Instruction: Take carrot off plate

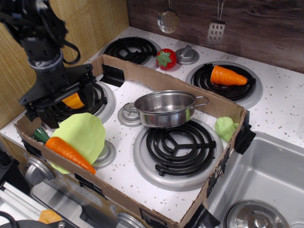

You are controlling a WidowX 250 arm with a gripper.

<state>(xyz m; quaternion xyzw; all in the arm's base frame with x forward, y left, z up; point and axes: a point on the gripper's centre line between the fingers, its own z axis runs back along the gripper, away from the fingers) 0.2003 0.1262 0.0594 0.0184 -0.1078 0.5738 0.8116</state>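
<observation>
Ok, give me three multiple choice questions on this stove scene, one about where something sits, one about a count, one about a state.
1. Where does the long carrot with the green stem lie?
A. in the steel pot
B. across the near edge of the green plate
C. in the sink

2. How many orange carrots show?
A. one
B. two
C. four

3. What is the gripper doing?
A. hanging open above the plate, holding nothing
C. clamped on the pot
B. gripping the strawberry

Answers: 1 B, the carrot rests on the plate's front rim. 2 B, one on the plate and a stubbier carrot on the back right burner. 3 A, its fingers stand apart over the left burner with nothing between them.
</observation>
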